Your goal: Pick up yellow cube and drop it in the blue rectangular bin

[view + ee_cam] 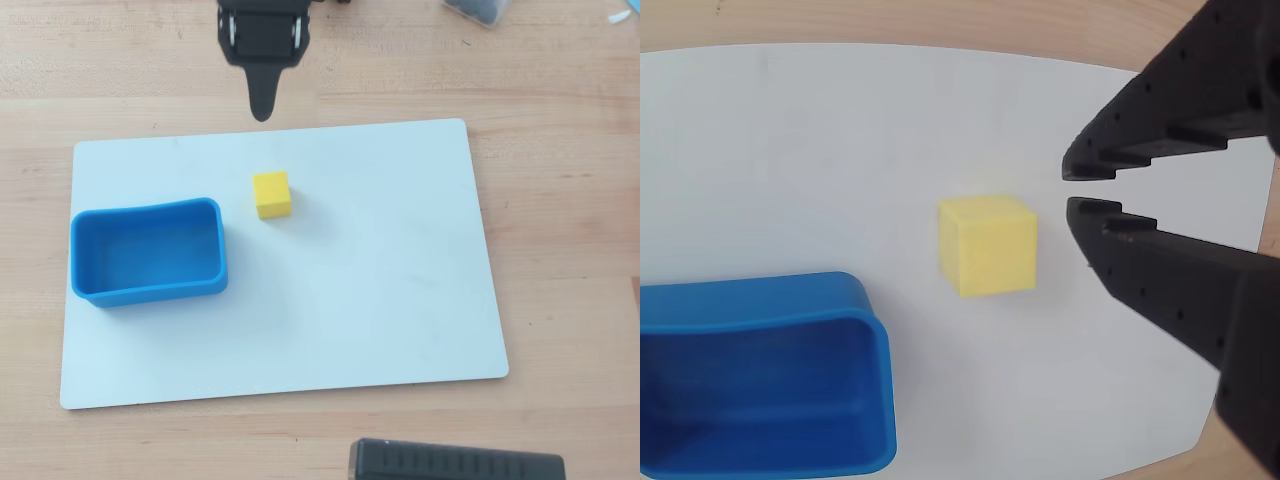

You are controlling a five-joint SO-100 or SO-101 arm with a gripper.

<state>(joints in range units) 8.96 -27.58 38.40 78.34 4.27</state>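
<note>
I see the yellow cube (pixel 271 194) sitting free on the white board (pixel 400 280) that covers the wooden counter (pixel 560 150), just beside the upper right corner of the blue rectangular bin (pixel 148 252) in the overhead view, near it but not touching. My hand (pixel 1068 188) hangs above the board with nothing in it; in the wrist view its 2 fingertips are nearly together, only a thin slit between them, and they sit just to the right of the cube, apart from it.

I judge the cube light and stiff, with matte flat faces that should not slip much. It is plainly wider than the present gap, so I would need to spread the fingers first, then pinch 2 opposite side faces squarely, low enough to avoid tipping it. A corner grip could twist it out.

The bin looks empty in both views: only bare blue floor. Its thin walls bow slightly, so I take it as soft and easily nudged; I would release from above, clear of the rim.
</note>
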